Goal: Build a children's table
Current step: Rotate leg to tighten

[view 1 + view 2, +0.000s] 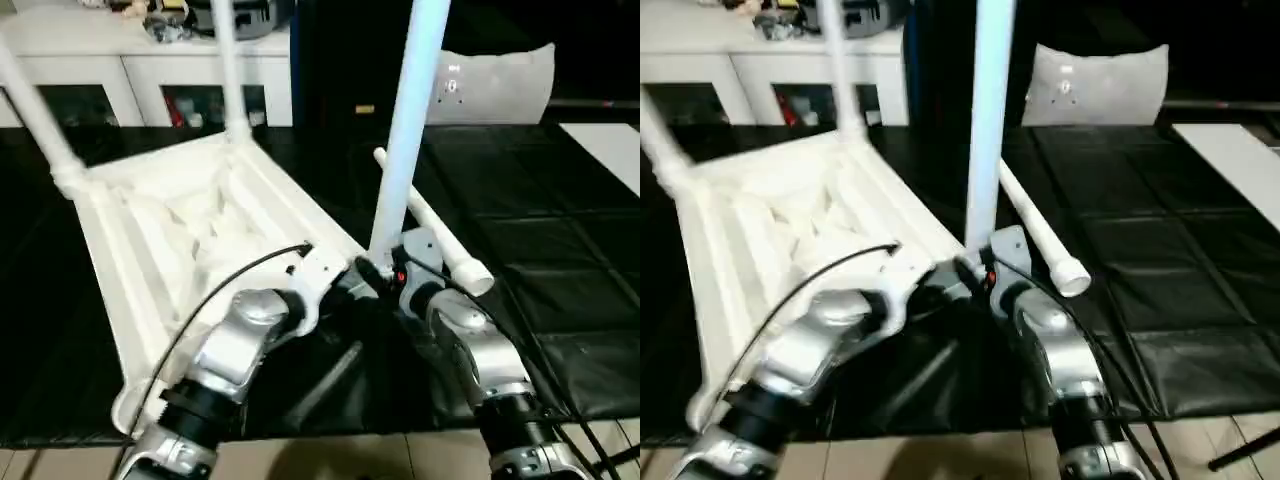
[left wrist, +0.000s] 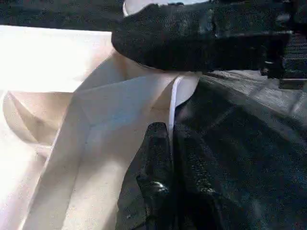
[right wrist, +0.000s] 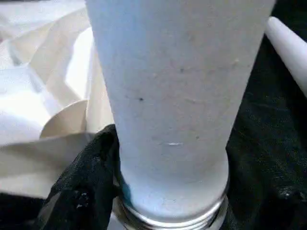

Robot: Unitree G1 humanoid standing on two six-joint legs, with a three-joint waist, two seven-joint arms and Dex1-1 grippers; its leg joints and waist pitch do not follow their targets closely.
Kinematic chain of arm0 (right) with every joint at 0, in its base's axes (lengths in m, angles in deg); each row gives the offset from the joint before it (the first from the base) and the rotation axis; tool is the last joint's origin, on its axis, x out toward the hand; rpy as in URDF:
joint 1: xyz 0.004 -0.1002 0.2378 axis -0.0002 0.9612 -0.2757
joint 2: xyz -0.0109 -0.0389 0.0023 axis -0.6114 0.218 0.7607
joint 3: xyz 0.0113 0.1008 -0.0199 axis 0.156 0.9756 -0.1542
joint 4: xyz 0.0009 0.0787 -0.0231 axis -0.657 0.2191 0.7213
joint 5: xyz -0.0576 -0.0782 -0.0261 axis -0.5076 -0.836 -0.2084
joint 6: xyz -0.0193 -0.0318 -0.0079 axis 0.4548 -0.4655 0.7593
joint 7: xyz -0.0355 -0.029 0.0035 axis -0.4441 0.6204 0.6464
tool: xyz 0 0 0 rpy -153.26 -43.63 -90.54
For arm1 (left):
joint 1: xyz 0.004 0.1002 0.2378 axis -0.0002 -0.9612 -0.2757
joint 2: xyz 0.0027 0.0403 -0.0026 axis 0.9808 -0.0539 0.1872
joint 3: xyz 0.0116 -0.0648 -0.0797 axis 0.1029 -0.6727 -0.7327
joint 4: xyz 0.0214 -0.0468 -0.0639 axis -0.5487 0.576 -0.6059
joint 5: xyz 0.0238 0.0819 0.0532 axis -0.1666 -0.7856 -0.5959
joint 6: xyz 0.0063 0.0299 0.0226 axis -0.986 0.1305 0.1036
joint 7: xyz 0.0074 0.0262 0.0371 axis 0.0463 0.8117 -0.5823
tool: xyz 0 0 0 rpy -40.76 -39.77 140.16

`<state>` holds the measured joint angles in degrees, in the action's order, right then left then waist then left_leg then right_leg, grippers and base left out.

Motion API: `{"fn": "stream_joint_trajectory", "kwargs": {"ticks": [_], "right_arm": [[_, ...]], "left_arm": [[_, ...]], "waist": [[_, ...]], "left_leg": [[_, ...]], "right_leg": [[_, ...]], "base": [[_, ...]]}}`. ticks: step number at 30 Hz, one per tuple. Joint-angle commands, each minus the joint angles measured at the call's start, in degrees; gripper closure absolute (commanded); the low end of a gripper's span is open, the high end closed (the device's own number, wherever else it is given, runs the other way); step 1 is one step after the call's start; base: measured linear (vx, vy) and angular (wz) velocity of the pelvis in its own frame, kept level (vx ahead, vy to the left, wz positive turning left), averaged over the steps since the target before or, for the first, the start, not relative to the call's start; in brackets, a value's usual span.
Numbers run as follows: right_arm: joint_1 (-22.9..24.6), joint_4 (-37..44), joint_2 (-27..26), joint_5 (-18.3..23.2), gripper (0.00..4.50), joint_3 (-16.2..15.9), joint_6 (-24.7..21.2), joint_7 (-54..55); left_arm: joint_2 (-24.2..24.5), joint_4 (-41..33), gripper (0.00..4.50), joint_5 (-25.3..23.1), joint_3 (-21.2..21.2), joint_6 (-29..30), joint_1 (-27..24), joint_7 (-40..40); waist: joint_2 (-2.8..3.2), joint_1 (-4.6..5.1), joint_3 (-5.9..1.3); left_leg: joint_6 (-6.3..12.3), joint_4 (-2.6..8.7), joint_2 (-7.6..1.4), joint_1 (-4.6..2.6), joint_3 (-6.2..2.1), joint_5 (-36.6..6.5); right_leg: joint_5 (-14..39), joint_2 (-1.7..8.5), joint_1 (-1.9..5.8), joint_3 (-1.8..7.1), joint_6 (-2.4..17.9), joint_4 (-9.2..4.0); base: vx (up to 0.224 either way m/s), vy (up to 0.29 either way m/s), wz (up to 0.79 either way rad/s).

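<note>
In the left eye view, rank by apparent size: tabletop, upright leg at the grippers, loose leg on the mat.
1. Tabletop, largest.
2. Upright leg, though it runs out of frame.
3. Loose leg, smallest; partly hidden, so its ranking below the upright leg is unsure.

White plastic throughout the children's table (image 1: 200, 225), ribbed underside included. White too the loose leg (image 1: 440, 235). Black, square-creased mat (image 1: 540, 220). Silver forearms, black fingers (image 2: 153, 158). White cabinet (image 1: 110, 50) with dark glass doors.

Upturned tabletop (image 1: 190, 230) lies left, 1 loose leg (image 1: 432, 225) right of the upright leg (image 1: 408, 130)
</note>
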<state>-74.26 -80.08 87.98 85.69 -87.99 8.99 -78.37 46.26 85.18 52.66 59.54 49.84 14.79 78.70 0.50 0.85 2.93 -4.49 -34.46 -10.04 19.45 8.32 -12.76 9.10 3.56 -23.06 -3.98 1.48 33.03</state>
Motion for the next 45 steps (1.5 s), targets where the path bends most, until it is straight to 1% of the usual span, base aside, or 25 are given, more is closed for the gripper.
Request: {"fn": "stream_joint_trajectory", "kwargs": {"ticks": [1,2,5,6,9,12,15,16,17,20,21,22,23,26,28,29,30,33,34,35,36,38,39,42,45], "right_arm": [[1.9,-1.2,-3.7,2.6,1.08,-4.9,-2.7,-4.1],[2.0,-1.1,-3.6,2.4,1.04,-4.9,-2.6,-4.2],[2.1,-0.9,-3.7,2.3,0.82,-4.4,-1.9,-4.2],[2.2,-0.8,-3.3,2.2,0.71,-4.3,-1.2,-4.5],[3.0,0.6,-0.6,2.5,0.49,-3.9,1.5,-8.2],[4.1,3.0,3.1,3.6,0.17,-3.9,3.2,-13.2],[4.8,4.9,6.9,4.8,0.06,-3.4,4.6,-17.9],[5.0,6.1,9.5,5.7,0.06,-2.9,5.3,-21.5],[5.0,6.1,9.5,5.7,0.06,-2.9,5.3,-21.5],[5.5,7.9,14.9,5.5,0.06,-4.4,7.8,-29.7],[5.5,7.9,14.9,5.5,0.06,-4.4,7.8,-29.7],[5.5,7.9,14.9,5.5,0.06,-4.4,7.8,-29.7],[5.6,8.4,16.3,5.8,0.06,-5.0,7.9,-32.2],[5.6,8.8,18.0,6.0,0.06,-5.9,8.3,-35.2],[4.9,8.4,20.6,6.2,0.06,-8.3,9.1,-41.3],[4.9,8.4,20.6,6.2,0.06,-8.3,9.1,-41.3],[4.2,7.3,21.3,5.9,0.22,-9.5,9.7,-43.4],[3.4,6.0,21.5,5.6,0.22,-10.3,10.1,-44.6],[2.8,5.0,21.4,5.3,0.35,-10.7,10.7,-45.3],[2.8,5.0,21.4,5.3,0.56,-10.7,10.7,-45.3],[2.1,4.2,21.0,5.6,0.56,-11.3,10.6,-47.1],[2.0,4.3,21.0,5.8,0.63,-11.3,10.4,-47.4],[2.0,4.5,21.0,6.0,0.89,-11.5,10.2,-47.8],[1.8,4.9,21.4,6.6,1.04,-12.0,9.4,-49.4],[1.8,4.9,21.8,7.0,1.41,-12.5,9.2,-50.6]], "left_arm": [[-2.2,-1.0,4.5,-0.5,-1.2,-2.5,3.6,-5.1],[-2.0,-1.3,4.5,-0.7,-1.0,-2.4,3.4,-4.8],[-1.7,-1.6,4.5,-0.9,-0.9,-2.0,3.1,-4.5],[-1.0,-1.5,4.5,-1.0,-0.5,-2.1,3.0,-3.9],[2.3,-1.7,4.5,-0.8,0.9,-2.9,2.3,0.3],[5.4,-2.0,4.5,-0.5,2.1,-4.2,1.4,4.9],[8.6,-3.0,4.5,0.0,3.4,-4.7,0.2,9.5],[11.3,-3.6,4.5,0.2,4.9,-6.9,-0.6,13.7],[11.3,-3.6,4.5,0.2,4.9,-6.9,-0.6,13.7],[15.8,-4.5,4.5,1.2,6.9,-8.9,-1.8,20.1],[15.8,-4.5,4.5,1.2,6.9,-8.9,-1.8,20.1],[15.8,-4.5,4.5,1.2,6.9,-8.9,-1.8,20.1],[17.0,-4.7,4.5,1.4,7.5,-9.9,-2.1,22.0],[18.7,-5.3,4.5,2.0,8.3,-11.4,-2.5,25.2],[22.0,-6.5,4.5,3.4,10.0,-15.7,-3.2,32.3],[22.0,-6.5,4.5,3.4,10.0,-15.7,-3.2,32.3],[23.4,-6.8,4.5,3.8,10.9,-17.6,-3.3,35.2],[24.2,-6.7,4.5,3.9,11.5,-18.8,-3.1,37.0],[24.8,-6.7,4.5,4.1,11.9,-19.4,-2.9,38.1],[24.8,-6.7,4.5,4.1,11.9,-19.4,-2.9,38.1],[25.4,-6.5,4.5,4.2,11.8,-20.0,-2.4,39.5],[25.5,-6.4,4.5,4.2,11.7,-20.1,-2.3,39.6],[25.6,-6.2,4.5,4.1,11.7,-20.2,-2.1,39.7],[26.0,-5.4,4.5,4.1,11.7,-20.8,-1.7,40.0],[26.4,-4.8,4.5,4.2,11.5,-21.6,-1.5,40.3]], "waist": [[-0.14,-0.54,-3.72],[-0.09,-0.56,-3.71],[-0.12,-0.52,-3.75],[0.22,-0.5,-3.65],[0.07,-0.49,-3.54],[0.2,-0.42,-3.49],[0.17,-0.51,-3.48],[0.18,-0.6,-3.44],[0.22,-0.63,-3.48],[0.35,-1.16,-3.25],[0.34,-1.41,-3.36],[0.41,-1.67,-3.27],[0.41,-1.67,-3.27],[0.37,-2.57,-3.41],[0.45,-2.89,-3.45],[0.54,-2.94,-3.42],[0.59,-3.0,-3.42],[0.66,-3.15,-3.35],[0.06,-3.14,-3.34],[0.47,-3.51,-3.28],[0.28,-3.57,-3.32],[0.33,-3.65,-3.37],[0.27,-3.64,-3.4],[0.19,-3.66,-3.49],[0.03,-3.72,-3.56]], "left_leg": [[4.9,4.01,-1.9,1.25,-0.22,-7.5],[5.17,3.98,-2.0,1.27,-0.2,-6.8],[5.33,3.88,-1.85,1.39,-0.08,-6.3],[5.16,3.91,-1.88,1.28,-0.02,-6.6],[5.03,4.09,-2.0,1.19,-0.08,-8.5],[4.87,4.19,-2.18,1.09,-0.19,-9.3],[5.01,4.2,-2.23,1.2,-0.22,-9.3],[5.23,4.16,-2.19,1.11,-0.17,-9.5],[5.4,4.16,-2.27,1.16,-0.21,-9.5],[5.11,4.25,-2.42,0.88,-0.01,-9.8],[5.2,4.2,-2.42,0.83,-0.06,-10.0],[4.97,4.29,-2.55,0.69,0.04,-9.5],[4.97,4.29,-2.55,0.69,0.04,-9.5],[4.68,4.32,-2.59,0.66,0.01,-9.1],[4.7,4.32,-2.63,0.52,0.0,-9.2],[4.73,4.35,-2.63,0.56,-0.02,-9.2],[4.76,4.34,-2.61,0.52,0.02,-9.2],[4.34,4.45,-2.68,0.43,0.06,-9.6],[4.25,4.43,-2.73,0.44,0.16,-9.5],[3.94,4.46,-2.8,0.22,0.15,-9.7],[3.86,4.46,-2.82,0.24,0.15,-9.7],[3.76,4.54,-2.79,0.42,0.09,-9.2],[3.6,4.51,-2.78,0.4,0.09,-8.8],[3.76,4.4,-2.67,0.43,0.15,-8.2],[3.94,4.34,-2.68,0.47,0.18,-7.4]], "right_leg": [[18.0,3.89,3.35,2.28,9.3,-4.09],[16.4,3.91,3.42,2.27,10.3,-3.9],[16.2,4.0,3.65,2.26,10.8,-3.89],[17.0,3.94,3.52,2.23,10.7,-4.12],[19.3,3.94,3.47,2.21,10.1,-4.3],[18.7,3.85,3.48,2.24,10.2,-4.22],[18.0,4.03,3.69,2.3,10.9,-4.04],[18.3,3.98,3.59,2.31,10.9,-4.1],[18.3,4.08,3.65,2.35,11.0,-4.02],[19.2,3.95,3.26,2.37,11.2,-4.04],[19.5,4.0,3.35,2.31,11.1,-4.08],[18.8,3.98,3.1,2.5,11.3,-3.97],[18.8,3.98,3.1,2.5,11.3,-3.97],[17.9,4.0,3.34,2.51,11.4,-3.77],[17.4,4.04,3.28,2.57,11.5,-3.7],[17.0,4.0,3.27,2.57,11.7,-3.61],[16.8,4.03,3.2,2.55,12.0,-3.64],[17.2,4.0,3.16,2.54,12.1,-3.62],[17.4,4.02,3.17,2.59,11.9,-3.67],[18.4,4.11,3.02,2.64,11.8,-3.66],[18.4,4.12,3.07,2.64,11.7,-3.63],[17.7,4.14,3.23,2.71,11.8,-3.47],[17.2,4.11,3.26,2.7,11.7,-3.4],[16.8,4.11,3.35,2.7,11.7,-3.33],[16.7,4.12,3.4,2.69,11.7,-3.26]], "base": [[0.0,0.0,0.0],[0.0,0.0,0.0],[0.0,0.0,0.0],[0.0,0.0,0.0],[0.0,0.0,0.0],[0.0,0.0,0.0],[0.0,0.0,0.0],[0.0,0.0,0.0],[0.0,0.0,0.0],[0.0,0.0,0.0],[0.0,0.0,0.0],[0.0,0.0,0.0],[0.0,0.0,0.0],[0.0,0.0,0.0],[0.0,0.0,0.0],[0.0,0.0,0.0],[0.0,0.0,0.0],[0.0,0.0,0.0],[0.0,0.0,0.0],[0.0,0.0,0.0],[0.0,0.0,0.0],[0.0,0.0,0.0],[0.0,0.0,0.0],[0.0,0.0,0.0],[0.0,0.0,0.0]]}}
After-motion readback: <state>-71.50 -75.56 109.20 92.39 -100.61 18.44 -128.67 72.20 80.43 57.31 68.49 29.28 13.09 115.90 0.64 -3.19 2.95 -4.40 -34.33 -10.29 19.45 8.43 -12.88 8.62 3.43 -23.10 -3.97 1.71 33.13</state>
